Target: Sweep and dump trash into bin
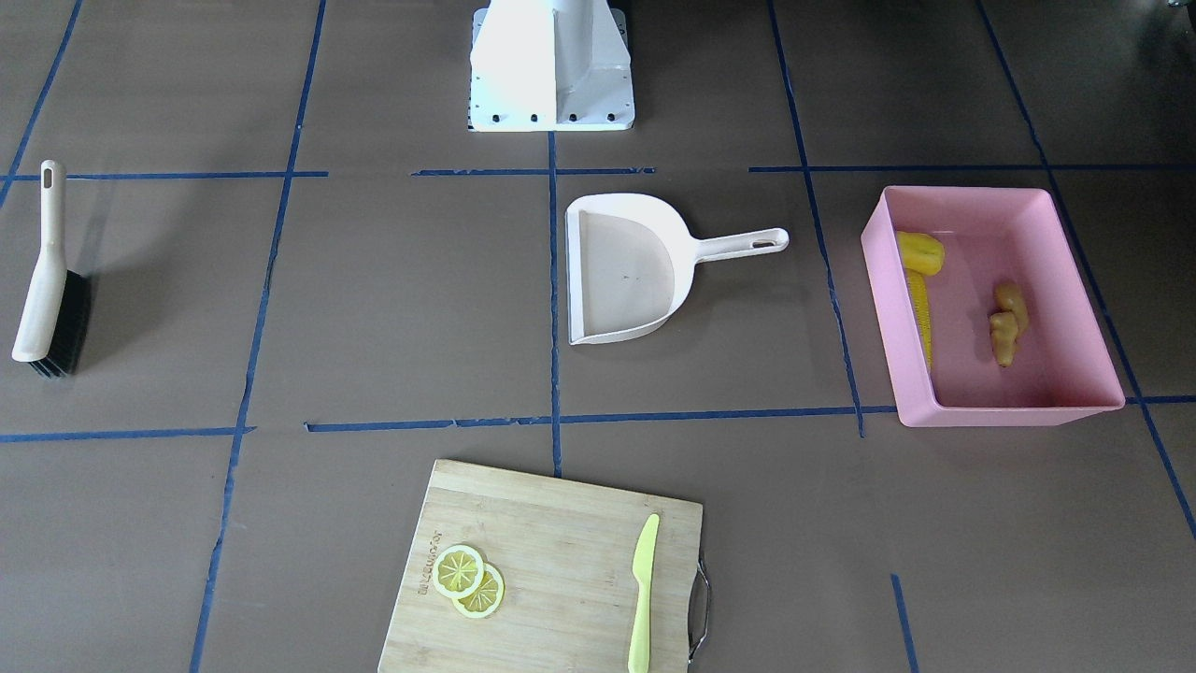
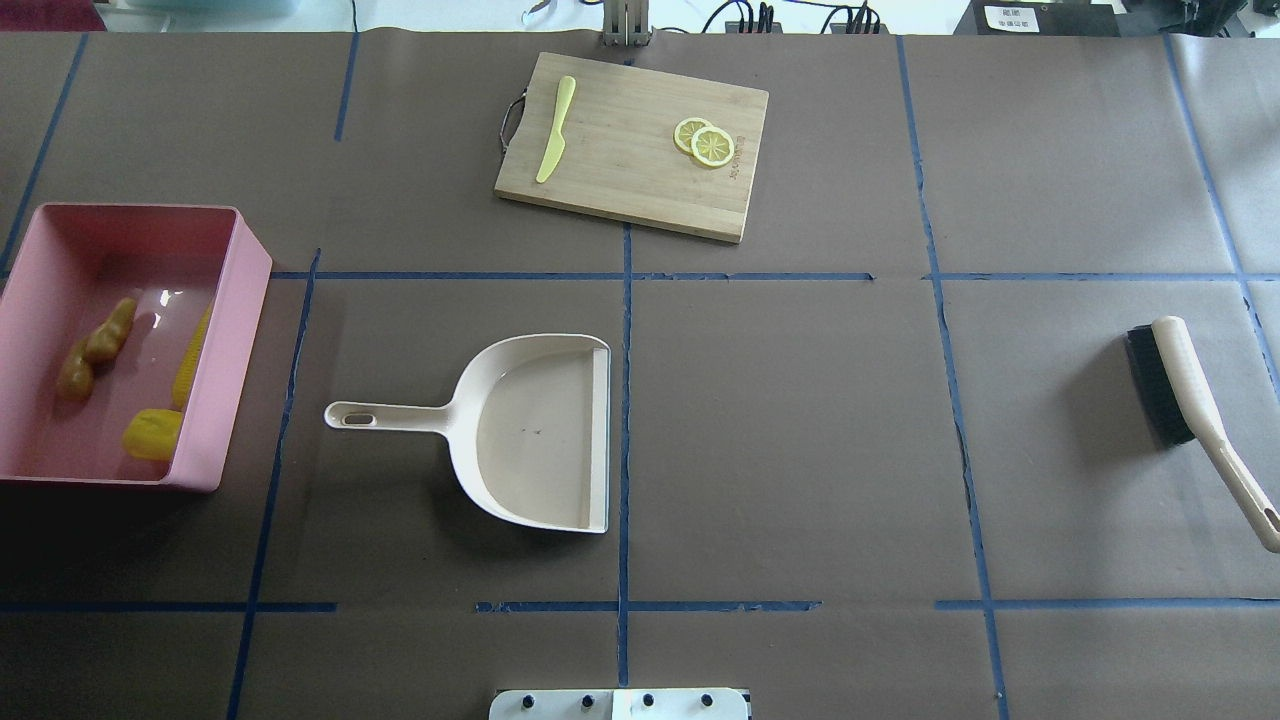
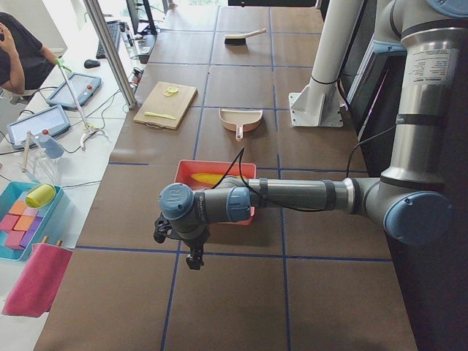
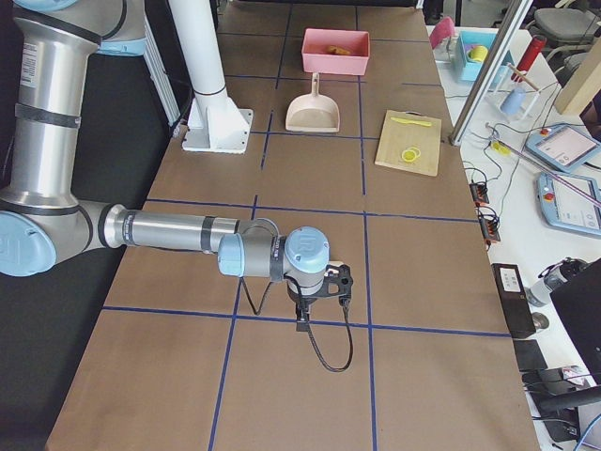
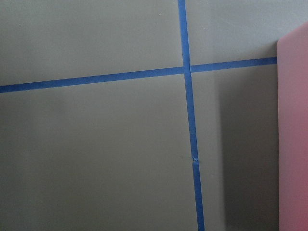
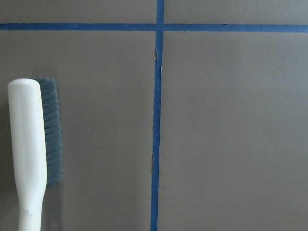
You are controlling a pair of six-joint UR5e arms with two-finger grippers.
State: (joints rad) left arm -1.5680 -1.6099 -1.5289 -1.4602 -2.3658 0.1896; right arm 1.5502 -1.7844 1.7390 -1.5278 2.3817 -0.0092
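Note:
The pink bin [image 2: 236, 330] stands at the table's left end and holds the trash: the corn cob [image 2: 192, 358], the potato-like lump [image 2: 152, 433] and the ginger root [image 2: 95, 345]. The front-facing view shows the bin [image 1: 1009, 408] on its right with the same three inside. My left gripper [image 3: 191, 252] shows only in the exterior left view, over bare table just beyond the bin's end; it is open. My right gripper [image 4: 305, 315] shows only in the exterior right view, at the far right end; it is open. Neither holds anything visible.
The cream dustpan [image 2: 540, 430] lies empty mid-table, handle toward the bin. The hand brush [image 2: 1180, 395] lies at the right end and shows in the right wrist view [image 6: 29, 149]. A wooden cutting board [image 2: 620, 175] with lemon slices [image 2: 705, 142] and a green knife [image 2: 556, 130] lies far centre.

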